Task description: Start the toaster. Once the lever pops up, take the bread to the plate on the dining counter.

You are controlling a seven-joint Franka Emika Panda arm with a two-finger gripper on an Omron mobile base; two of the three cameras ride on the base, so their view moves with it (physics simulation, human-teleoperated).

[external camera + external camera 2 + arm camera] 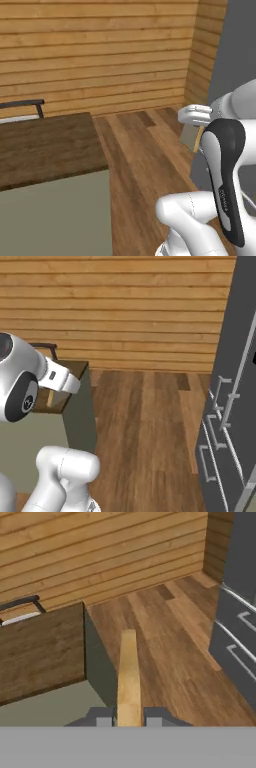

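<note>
My gripper (128, 717) is shut on the bread (128, 672), a pale tan slice seen edge-on that sticks out from between the two fingertips. From the left base view the bread (190, 137) hangs under the white hand (195, 115), above the wood floor and to the right of the dining counter (45, 145). The counter's dark brown top (40, 647) and olive-grey front lie left of the slice in the hand view. In the right base view the bread (50, 398) sits near the counter's corner (75, 368). The toaster and the plate are out of view.
A dark stool back (22, 103) rises behind the counter's far edge. A grey cabinet with bar handles (225, 406) stands on the right. Bare wood floor (145, 421) runs between it and the counter. A plank wall (100, 50) closes the back.
</note>
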